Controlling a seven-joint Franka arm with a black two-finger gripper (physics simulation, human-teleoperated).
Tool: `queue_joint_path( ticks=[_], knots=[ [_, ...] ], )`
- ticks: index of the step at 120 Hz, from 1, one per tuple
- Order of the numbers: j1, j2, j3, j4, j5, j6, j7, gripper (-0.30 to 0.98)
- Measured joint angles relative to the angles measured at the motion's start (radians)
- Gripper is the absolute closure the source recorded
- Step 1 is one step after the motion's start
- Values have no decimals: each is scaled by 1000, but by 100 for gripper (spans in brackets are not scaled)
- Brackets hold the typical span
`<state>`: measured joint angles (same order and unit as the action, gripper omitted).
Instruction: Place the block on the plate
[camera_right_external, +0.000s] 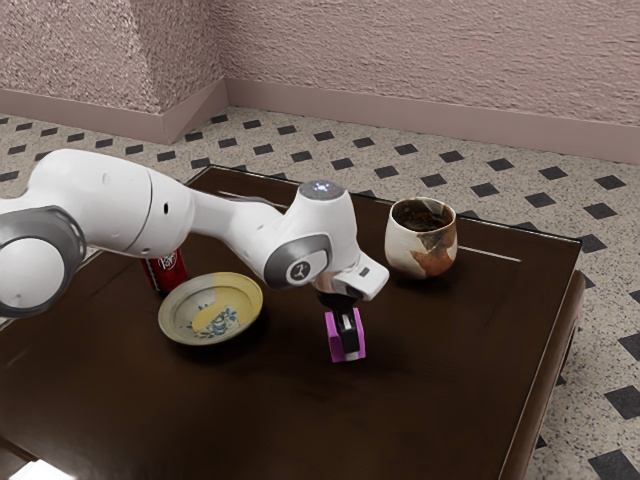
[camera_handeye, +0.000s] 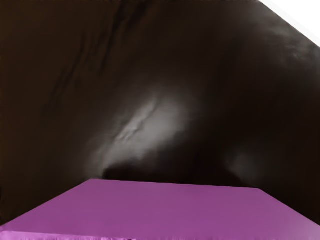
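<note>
Pinching the magenta block (camera_handeye: 160, 212) in the pincer (camera_right_external: 349, 345), just right of the centre of the exterior view, with the near black finger lying against the block's face. In the wrist view, spread broad and magenta across the lower edge, with the dark bench (camera_right_external: 280, 420) beyond it. Above the pincer, joined to the white arm (camera_right_external: 100, 200), reaching in from the frame's left side. Well apart from the plate (camera_right_external: 172, 318), so not on it. Left of centre, shallow and round, glazed in cream and yellow with blue markings inside, sitting on the bench. Just beside the plate, toward the upper left and partly covered by the arm, placed next to a dark red soda can (camera_right_external: 168, 275) with white lettering. Right of centre and higher in the frame, set upright near the hand: a rounded cup (camera_right_external: 405, 250), cream with brown and rust patches, filled with something dark. Past the bench, laid with dark diamonds on speckled floor (camera_right_external: 500, 185), then closed off along the top by a textured pinkish wall (camera_right_external: 430, 60).
</note>
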<state>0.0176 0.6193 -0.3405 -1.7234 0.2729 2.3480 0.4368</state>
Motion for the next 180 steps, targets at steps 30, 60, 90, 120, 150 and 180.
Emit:
queue_joint_path(
  ticks=[30, 60, 90, 120, 150, 180],
  knots=[
    [-1, -4, -1, 2, 0, -6, -7, 15],
    [1, -40, -3, 14, -3, -39, -11, 26],
    [6, -135, -3, 50, -42, -128, -22, 26],
    [-88, -325, 275, -52, -120, -252, -57, 26],
    [-189, -444, 550, -216, -196, -285, -83, 26],
    [-37, -438, 552, -253, -217, -290, -99, 26]
  ],
)
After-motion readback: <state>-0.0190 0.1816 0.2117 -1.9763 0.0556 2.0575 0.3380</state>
